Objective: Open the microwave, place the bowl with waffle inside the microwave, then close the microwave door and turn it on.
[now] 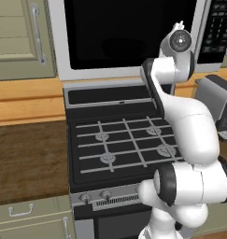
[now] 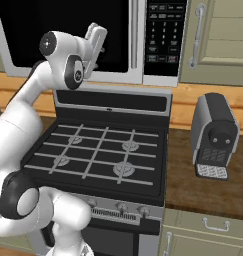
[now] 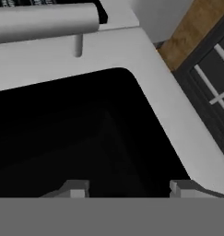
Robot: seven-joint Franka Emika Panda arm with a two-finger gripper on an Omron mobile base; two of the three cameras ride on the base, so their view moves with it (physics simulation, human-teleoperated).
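Hand view shows parted fingers (image 3: pixel 129 188) holding nothing before the microwave door (image 3: pixel 85 138) and its handle (image 3: pixel 44 20); right base view adds a coffee machine (image 2: pixel 214 135).

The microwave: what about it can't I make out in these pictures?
- Inside of the microwave: hidden in both base views; the door's black glass shows nothing.
- Keypad: labels too small in both base views.
- Handle: cut off by the hand view's left edge.
- Tool: just its tips show, over the glass; contact unclear.
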